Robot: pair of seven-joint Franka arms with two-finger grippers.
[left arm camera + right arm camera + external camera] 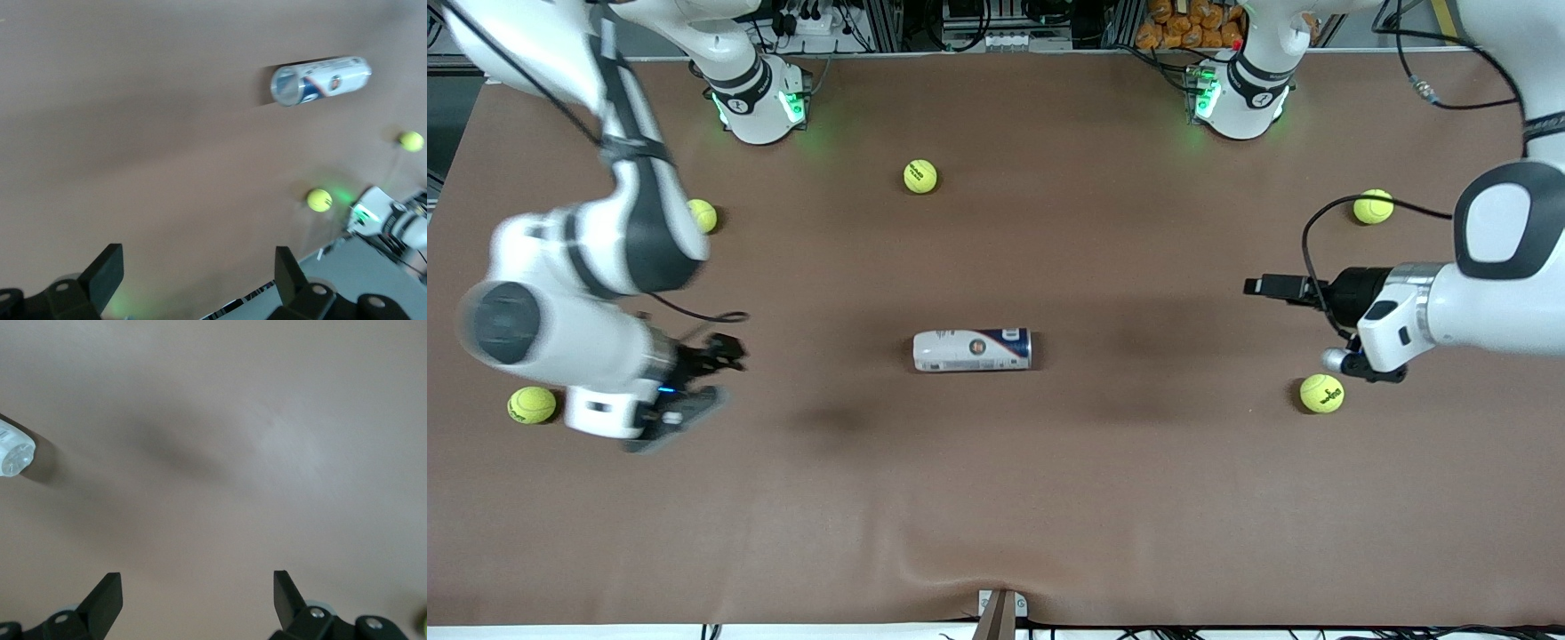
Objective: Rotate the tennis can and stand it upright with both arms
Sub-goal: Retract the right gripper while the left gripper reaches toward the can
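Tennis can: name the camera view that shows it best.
The front view: the whole can lies on its side mid-table, label visible. The left wrist view shows it whole but far off and slanted; the right wrist view catches only one end at the picture's edge.

The tennis can (972, 349) is showing a white body with a dark-blue end and a small red-and-blue emblem at its middle, and it is lying on a plain brown table cover (1049, 498). Five tennis balls are glowing yellow-green, one (920, 176) near the bases, one (1321, 393) carrying dark lettering. The arms are wearing white shells with dark grey joints, the right gripper (725, 351) and the left gripper (1258, 286) are showing black, and the round bases are shining green.
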